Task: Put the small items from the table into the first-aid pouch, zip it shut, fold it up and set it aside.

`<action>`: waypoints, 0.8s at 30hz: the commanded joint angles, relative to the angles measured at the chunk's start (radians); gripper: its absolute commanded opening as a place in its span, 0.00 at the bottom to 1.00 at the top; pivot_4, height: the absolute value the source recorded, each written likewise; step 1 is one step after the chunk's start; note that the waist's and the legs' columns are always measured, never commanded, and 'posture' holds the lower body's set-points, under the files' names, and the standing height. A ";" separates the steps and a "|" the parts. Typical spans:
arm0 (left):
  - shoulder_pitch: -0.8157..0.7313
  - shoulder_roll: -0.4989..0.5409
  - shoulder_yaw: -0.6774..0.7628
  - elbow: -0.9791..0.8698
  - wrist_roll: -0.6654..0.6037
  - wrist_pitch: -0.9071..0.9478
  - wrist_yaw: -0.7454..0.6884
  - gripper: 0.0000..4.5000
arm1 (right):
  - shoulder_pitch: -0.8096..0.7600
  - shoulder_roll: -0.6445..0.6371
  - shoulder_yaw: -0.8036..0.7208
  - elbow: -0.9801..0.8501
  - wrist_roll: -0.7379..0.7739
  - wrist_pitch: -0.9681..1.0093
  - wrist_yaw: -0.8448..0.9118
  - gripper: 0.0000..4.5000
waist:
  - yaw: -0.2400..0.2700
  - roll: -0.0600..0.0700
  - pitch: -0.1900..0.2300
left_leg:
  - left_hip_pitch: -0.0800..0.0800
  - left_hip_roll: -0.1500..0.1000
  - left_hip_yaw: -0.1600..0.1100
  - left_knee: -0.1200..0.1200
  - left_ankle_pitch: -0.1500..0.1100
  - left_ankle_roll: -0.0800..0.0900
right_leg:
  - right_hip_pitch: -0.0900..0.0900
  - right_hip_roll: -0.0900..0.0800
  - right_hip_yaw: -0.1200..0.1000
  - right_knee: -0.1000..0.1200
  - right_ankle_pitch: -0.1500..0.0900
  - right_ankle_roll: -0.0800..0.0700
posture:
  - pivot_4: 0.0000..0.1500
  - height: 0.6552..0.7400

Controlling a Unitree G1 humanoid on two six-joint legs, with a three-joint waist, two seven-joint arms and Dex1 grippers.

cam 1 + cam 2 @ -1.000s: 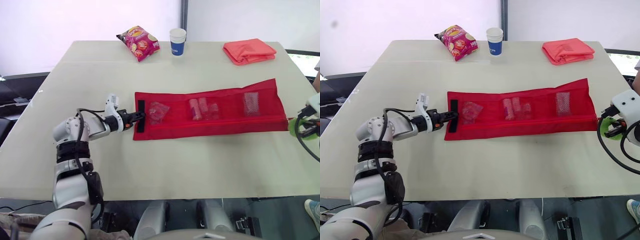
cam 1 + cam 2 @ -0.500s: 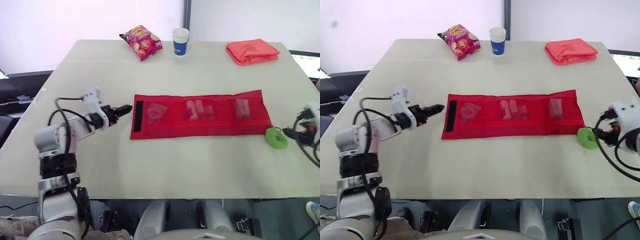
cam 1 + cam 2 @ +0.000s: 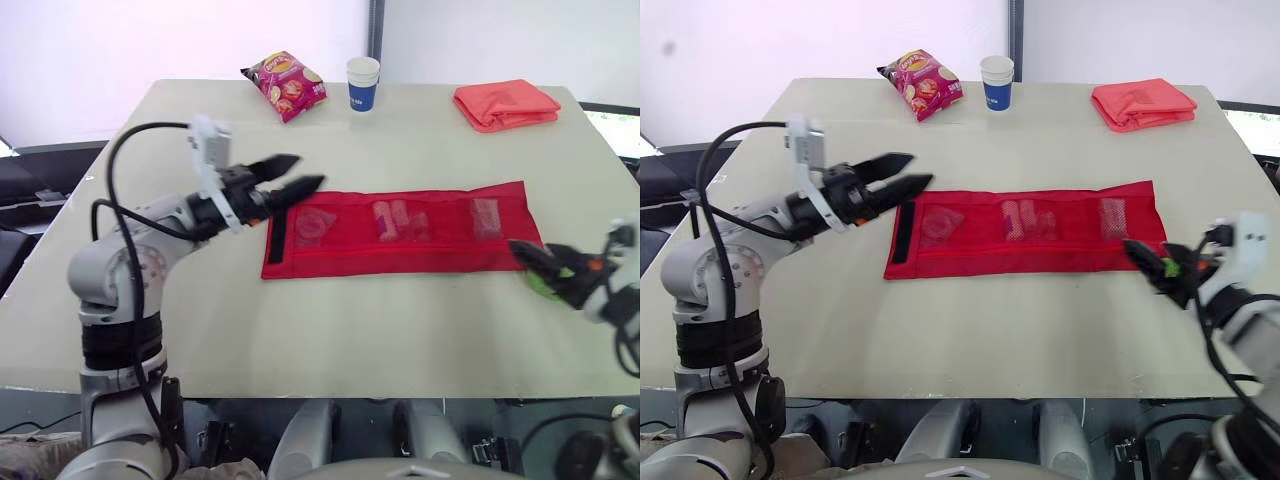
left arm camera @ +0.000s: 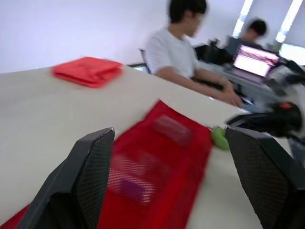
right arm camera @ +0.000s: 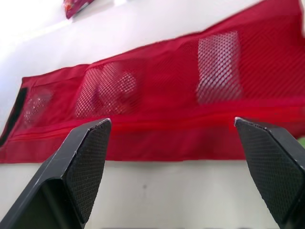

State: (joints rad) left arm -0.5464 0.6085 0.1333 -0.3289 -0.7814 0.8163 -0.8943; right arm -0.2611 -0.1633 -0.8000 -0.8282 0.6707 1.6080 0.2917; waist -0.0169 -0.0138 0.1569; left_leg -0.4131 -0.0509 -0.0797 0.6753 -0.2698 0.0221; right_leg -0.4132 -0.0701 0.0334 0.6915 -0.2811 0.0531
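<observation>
The long red first-aid pouch (image 3: 400, 252) lies unfolded and flat across the middle of the table. Its mesh pockets hold a clear packet (image 3: 313, 226), small rolls (image 3: 398, 220) and a gauze pad (image 3: 487, 217). A black strip (image 3: 277, 230) runs along its left end. My left gripper (image 3: 308, 170) hovers open above that left end, holding nothing. At the right end my right gripper (image 3: 530, 262) is open and low over the table, pointing at the pouch, empty. A green pull tag (image 4: 219, 138) lies by the pouch's right corner, partly hidden behind the right fingers.
At the table's far edge sit a snack bag (image 3: 284, 85), a blue-and-white paper cup (image 3: 363, 82) and a folded coral cloth (image 3: 506, 103). Bare tabletop (image 3: 400, 335) runs in front of the pouch. People (image 4: 174, 52) sit at a desk beyond the table's right side.
Both grippers let go of the pouch's ends and opened. The left one rose and now hangs over the left end; the right one dropped the green tag and points at the right end.
</observation>
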 commanded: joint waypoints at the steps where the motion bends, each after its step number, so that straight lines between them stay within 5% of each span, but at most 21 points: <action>1: -0.008 -0.025 -0.046 -0.038 -0.010 -0.048 -0.033 0.88 | -0.027 0.117 0.004 -0.013 -0.038 0.006 -0.189 0.98 | -0.001 0.001 0.000 | 0.000 0.000 0.001 0.000 0.000 0.000 | -0.001 0.000 0.000 0.001 0.000 0.000 | 1.00 1.00; 9: 0.024 -0.059 -0.103 -0.046 0.021 -0.106 -0.036 0.88 | -0.233 0.432 -0.172 0.086 -0.186 0.006 -0.426 0.98 | -0.010 0.004 0.000 | 0.001 0.000 0.000 -0.001 0.001 -0.002 | -0.002 0.005 0.001 0.003 0.000 0.000 | 1.00 1.00; 16: 0.033 -0.068 -0.117 -0.038 0.043 -0.130 -0.031 0.88 | -0.364 0.505 -0.362 0.214 -0.128 -0.076 -0.467 0.98 | -0.010 0.005 -0.001 | 0.003 0.000 0.000 -0.001 0.001 -0.001 | 0.002 0.005 0.001 0.002 0.000 0.000 | 1.00 1.00; 24: 0.041 -0.069 -0.124 -0.044 0.052 -0.138 -0.027 0.88 | -0.385 0.523 -0.373 0.290 0.011 -0.102 -0.542 0.98 | -0.023 0.005 -0.001 | 0.004 0.000 0.000 -0.002 0.001 -0.001 | 0.002 0.006 0.001 0.002 0.000 0.000 | 1.00 1.00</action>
State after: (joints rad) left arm -0.5070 0.5385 0.0070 -0.3427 -0.7303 0.7060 -0.9197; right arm -0.5258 0.1565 -1.1453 -0.5680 0.6673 1.5207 -0.2055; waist -0.0396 -0.0092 0.1559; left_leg -0.4090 -0.0505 -0.0794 0.6735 -0.2687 0.0209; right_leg -0.4110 -0.0641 0.0344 0.6940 -0.2812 0.0530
